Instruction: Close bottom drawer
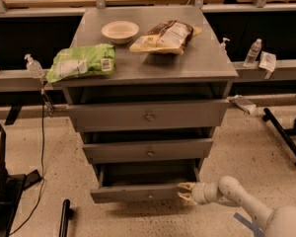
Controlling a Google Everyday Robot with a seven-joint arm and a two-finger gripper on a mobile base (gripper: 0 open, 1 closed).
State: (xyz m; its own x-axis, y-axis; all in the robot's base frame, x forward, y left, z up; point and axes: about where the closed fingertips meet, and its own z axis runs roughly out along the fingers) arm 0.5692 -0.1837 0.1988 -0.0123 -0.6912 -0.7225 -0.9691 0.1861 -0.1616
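1. The gripper (186, 192), its pale tapered fingers (185, 186) spread apart, sits at the right end of the bottom drawer (138, 193).
2. That drawer, flat-fronted, grey and round-knobbed, juts out lowest in the cabinet (153, 113); its inside is shadowed.
3. The smooth white arm (246, 206) is cut off at the lower right.

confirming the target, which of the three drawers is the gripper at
The bottom drawer, lowest and slimmest-fronted, its inside showing; the gripper is at its front's right end.
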